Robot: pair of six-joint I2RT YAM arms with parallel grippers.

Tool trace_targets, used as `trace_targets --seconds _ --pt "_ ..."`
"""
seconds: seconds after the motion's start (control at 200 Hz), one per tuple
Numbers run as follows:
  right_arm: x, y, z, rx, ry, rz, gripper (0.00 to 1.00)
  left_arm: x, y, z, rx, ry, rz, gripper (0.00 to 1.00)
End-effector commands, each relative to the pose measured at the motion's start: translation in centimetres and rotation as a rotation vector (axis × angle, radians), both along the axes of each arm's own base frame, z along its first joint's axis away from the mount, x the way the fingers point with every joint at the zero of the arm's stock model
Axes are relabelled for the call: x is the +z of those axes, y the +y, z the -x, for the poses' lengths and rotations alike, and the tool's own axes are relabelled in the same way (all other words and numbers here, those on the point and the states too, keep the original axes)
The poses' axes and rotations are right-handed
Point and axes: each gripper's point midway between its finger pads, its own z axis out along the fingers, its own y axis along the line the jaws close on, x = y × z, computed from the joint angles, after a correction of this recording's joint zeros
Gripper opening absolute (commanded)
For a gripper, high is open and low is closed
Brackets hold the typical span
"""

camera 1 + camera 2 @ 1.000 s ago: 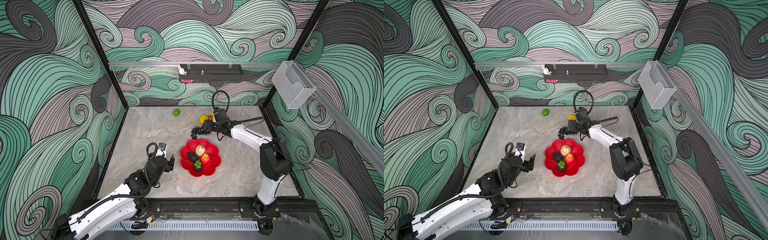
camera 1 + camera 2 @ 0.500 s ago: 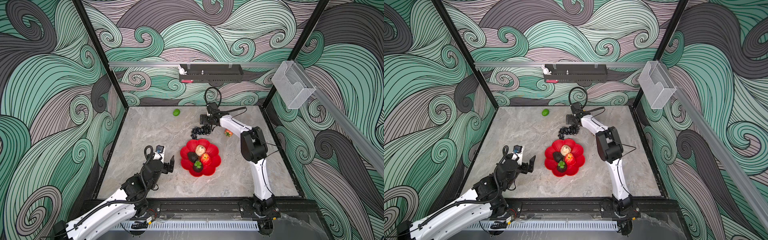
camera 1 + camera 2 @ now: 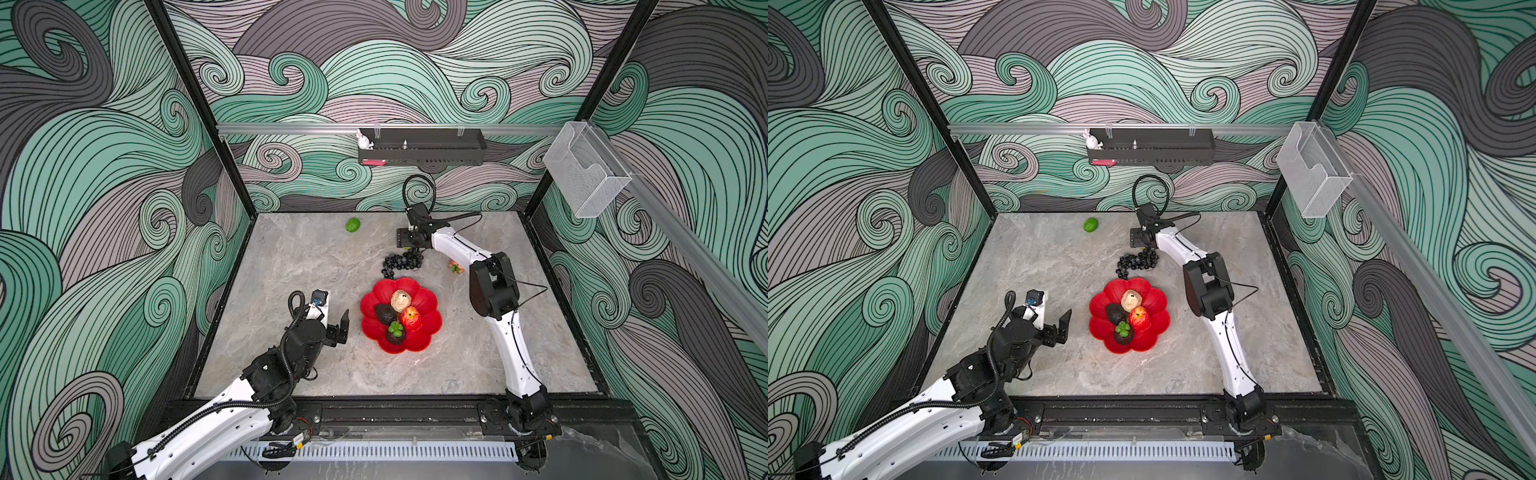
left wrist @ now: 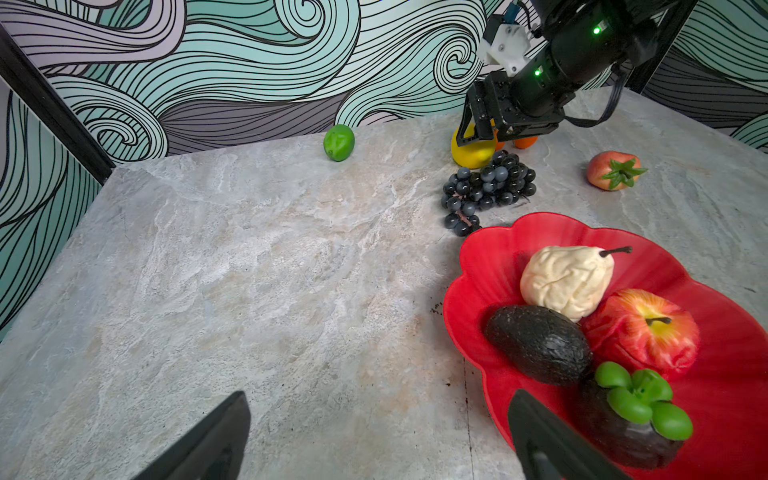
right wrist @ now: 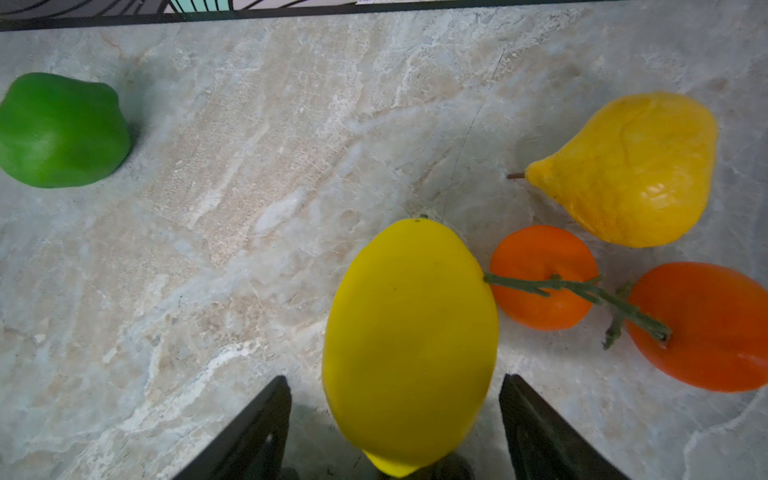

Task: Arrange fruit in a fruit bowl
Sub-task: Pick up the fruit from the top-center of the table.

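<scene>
The red scalloped fruit bowl (image 3: pixel 370 303) holds a beige pear (image 3: pixel 401 300), a dark avocado (image 3: pixel 385 313), a red apple (image 3: pixel 410 319) and a mangosteen (image 3: pixel 395 332). My left gripper (image 3: pixel 334 318) is open over bare table just left of the bowl. Behind the bowl, my right gripper (image 5: pixel 394 377) is open and straddles a yellow lemon (image 5: pixel 409 332), with gaps on both sides. Beside that lemon lie two orange tangerines (image 5: pixel 542 276) on one stem and a yellow pear. Black grapes (image 3: pixel 401 262) lie between the bowl and the right gripper.
A green lime (image 3: pixel 353 225) lies alone near the back wall. A red fruit with a green leafy top (image 3: pixel 456 267) sits right of the grapes, by the right arm's elbow. A black shelf (image 3: pixel 422 146) hangs on the back wall.
My right gripper shifted slightly left onto the lemon, its elbow folded inward, and its jaws narrowed around the fruit. The left gripper stayed beside the bowl.
</scene>
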Motion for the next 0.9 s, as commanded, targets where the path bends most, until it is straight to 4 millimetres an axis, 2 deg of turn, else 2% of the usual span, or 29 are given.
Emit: trace_targets --seconds 0.0,0.235,0.415,0.64,0.725,0.896 --pt "-0.9 -0.8 -0.2 -0.026 0.024 0.041 0.77 0.6 0.1 -0.2 0.012 -0.021 0.007 0.99" --pt "-1.5 -0.7 -0.6 -0.032 0.032 0.046 0.69 0.7 0.2 -0.2 0.012 -0.024 0.012 0.99" --pt "-0.7 -0.7 -0.5 -0.021 0.020 0.051 0.59 0.7 0.1 -0.2 0.007 -0.023 0.011 0.99" --pt "2.7 -0.1 0.2 0.014 -0.028 0.042 0.58 0.6 0.0 -0.2 0.005 -0.022 0.008 0.99" --pt "4.6 0.1 0.6 0.032 -0.061 0.044 0.58 0.6 0.0 -0.2 0.003 -0.021 0.008 0.99" --pt "7.2 0.1 2.0 0.047 -0.099 0.033 0.58 0.7 -0.1 -0.2 -0.004 -0.021 0.008 0.99"
